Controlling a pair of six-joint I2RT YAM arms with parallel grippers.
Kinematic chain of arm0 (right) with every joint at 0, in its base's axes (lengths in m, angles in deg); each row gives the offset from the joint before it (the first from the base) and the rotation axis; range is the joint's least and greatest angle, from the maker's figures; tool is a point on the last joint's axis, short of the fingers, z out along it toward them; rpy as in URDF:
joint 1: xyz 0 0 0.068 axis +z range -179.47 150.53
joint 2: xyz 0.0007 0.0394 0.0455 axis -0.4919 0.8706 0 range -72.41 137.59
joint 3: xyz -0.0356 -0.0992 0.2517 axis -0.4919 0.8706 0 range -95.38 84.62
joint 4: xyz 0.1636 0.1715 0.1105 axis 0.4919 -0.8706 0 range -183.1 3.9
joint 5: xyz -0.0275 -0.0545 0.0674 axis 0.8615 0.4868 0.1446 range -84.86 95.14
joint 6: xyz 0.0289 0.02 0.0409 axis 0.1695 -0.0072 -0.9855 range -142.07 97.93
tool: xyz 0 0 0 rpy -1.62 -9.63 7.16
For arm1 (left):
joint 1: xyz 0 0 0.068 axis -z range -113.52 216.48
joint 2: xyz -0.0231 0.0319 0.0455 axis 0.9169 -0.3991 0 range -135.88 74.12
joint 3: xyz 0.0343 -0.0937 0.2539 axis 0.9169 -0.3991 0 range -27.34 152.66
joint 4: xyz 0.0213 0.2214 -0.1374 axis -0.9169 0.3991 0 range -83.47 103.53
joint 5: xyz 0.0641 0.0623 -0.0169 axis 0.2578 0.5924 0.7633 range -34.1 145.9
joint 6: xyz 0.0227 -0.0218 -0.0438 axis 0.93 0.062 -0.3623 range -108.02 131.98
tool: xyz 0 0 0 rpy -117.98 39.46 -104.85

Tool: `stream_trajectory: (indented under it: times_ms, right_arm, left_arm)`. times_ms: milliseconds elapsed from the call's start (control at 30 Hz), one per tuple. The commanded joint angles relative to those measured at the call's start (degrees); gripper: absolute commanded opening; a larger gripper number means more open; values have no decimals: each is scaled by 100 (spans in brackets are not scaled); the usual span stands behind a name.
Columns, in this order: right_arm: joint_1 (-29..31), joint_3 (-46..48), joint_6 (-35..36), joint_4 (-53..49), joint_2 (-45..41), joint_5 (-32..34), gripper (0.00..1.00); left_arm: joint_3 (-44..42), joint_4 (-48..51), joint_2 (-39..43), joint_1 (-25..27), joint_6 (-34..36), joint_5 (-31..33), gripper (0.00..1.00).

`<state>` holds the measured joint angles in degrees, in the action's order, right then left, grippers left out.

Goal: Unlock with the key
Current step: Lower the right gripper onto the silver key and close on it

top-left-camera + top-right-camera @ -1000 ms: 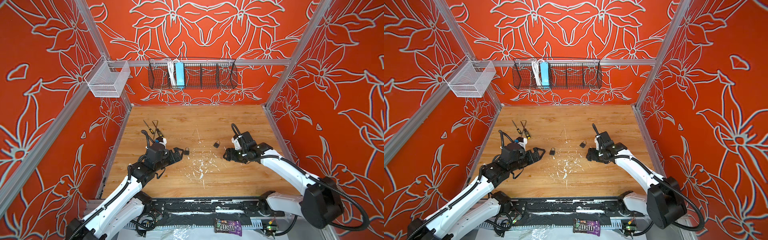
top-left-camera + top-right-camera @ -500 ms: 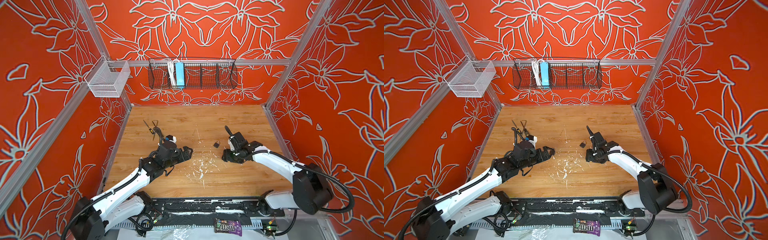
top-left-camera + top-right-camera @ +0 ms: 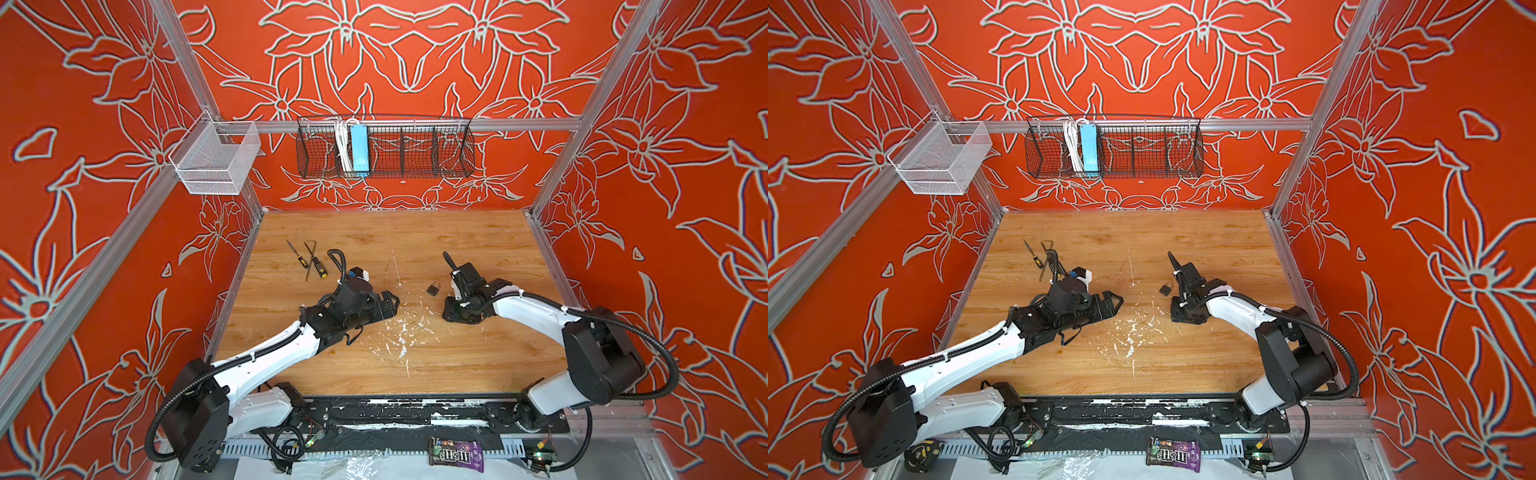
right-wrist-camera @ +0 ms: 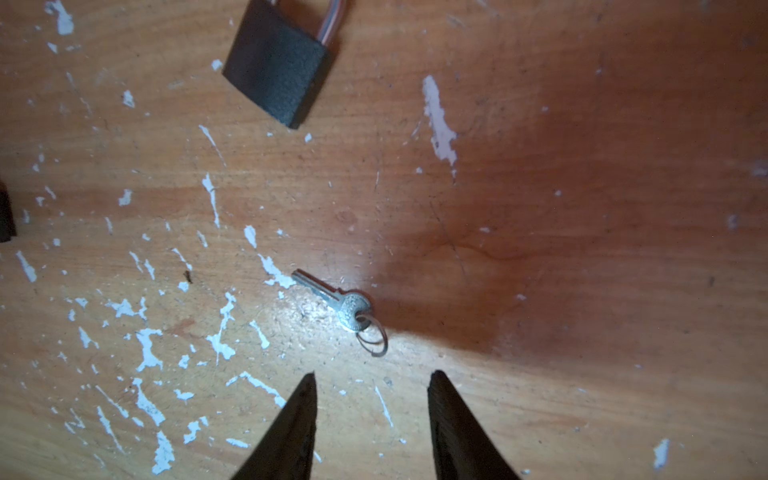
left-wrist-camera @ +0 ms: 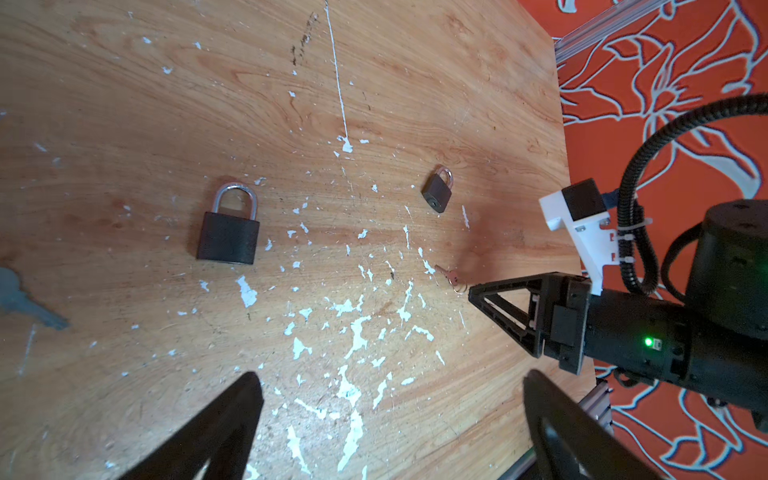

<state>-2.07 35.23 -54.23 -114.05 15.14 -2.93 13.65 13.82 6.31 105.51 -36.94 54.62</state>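
Left wrist view: two padlocks, near padlock and far padlock, dark grainy bodies, bright shackles. Two keys: blurred grey key at frame edge, small key by tips of my right gripper. Both top views: one padlock only. Right wrist view: small key flat on chipped wooden table, split ring attached, just ahead of my parted, empty fingers. My left gripper spread wide, empty.

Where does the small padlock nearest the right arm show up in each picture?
Top view: padlock on the table, right of centre.
Top view: padlock, same spot.
Left wrist view: the smaller-looking padlock, beyond the key.
Right wrist view: beyond the key, at the frame's edge.
Shared landmark: white paint flecks.
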Motion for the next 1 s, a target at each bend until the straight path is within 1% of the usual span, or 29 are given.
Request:
stream_trajectory:
  times_ms: [0,233,533,833,967]
  right_arm:
    - [45,-237,-27,30,183,235,42]
    - [55,-345,-18,60,448,236,35]
    - [68,-352,-9,-8,587,352,30]
    - [132,-431,-1,-79,780,421,27]
    - [167,-413,8,-79,830,500,23]
  left_arm:
    - [202,-135,-145,70,-23,67,97]
    - [302,-109,-351,96,-12,50,97]
    - [357,-11,-431,94,24,75,98]
    - [436,89,-483,96,66,75,97]
    - [435,83,-524,96,67,58,97]
